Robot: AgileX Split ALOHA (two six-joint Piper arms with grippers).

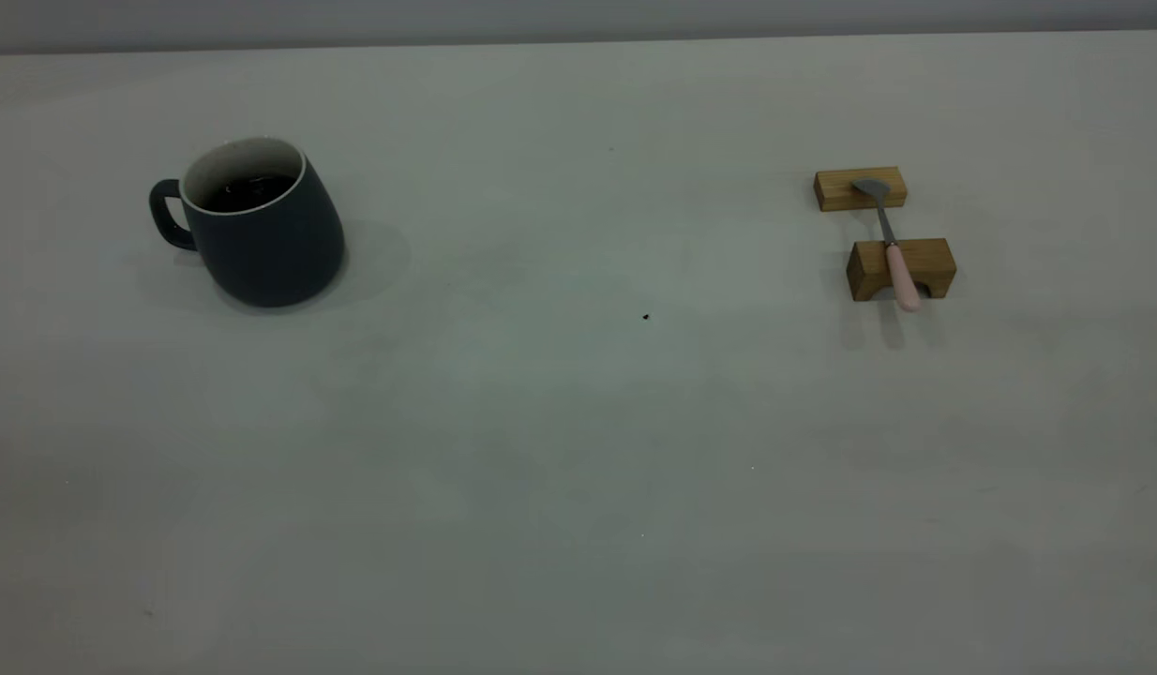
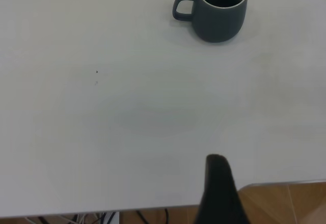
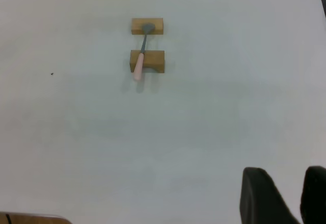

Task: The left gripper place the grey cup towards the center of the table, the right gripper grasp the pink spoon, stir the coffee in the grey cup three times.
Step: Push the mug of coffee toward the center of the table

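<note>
The grey cup [image 1: 260, 234] stands upright at the far left of the table [image 1: 578, 422], handle turned outward, with dark coffee [image 1: 246, 192] inside. In the left wrist view the grey cup [image 2: 219, 15] is far from my left gripper [image 2: 219, 183], which hangs back over the table's edge. The pink spoon [image 1: 893, 253] lies across two wooden blocks at the right, its bowl on the far block. In the right wrist view the pink spoon [image 3: 141, 56] is well away from my right gripper [image 3: 285, 172], which is part open and holds nothing. Neither gripper shows in the exterior view.
The far wooden block [image 1: 860, 187] is flat. The near one [image 1: 902, 267] is arched, and the spoon's handle overhangs it. A tiny dark speck [image 1: 645, 317] marks the tabletop near the middle. Wooden floor [image 2: 285, 203] shows past the table edge below the left gripper.
</note>
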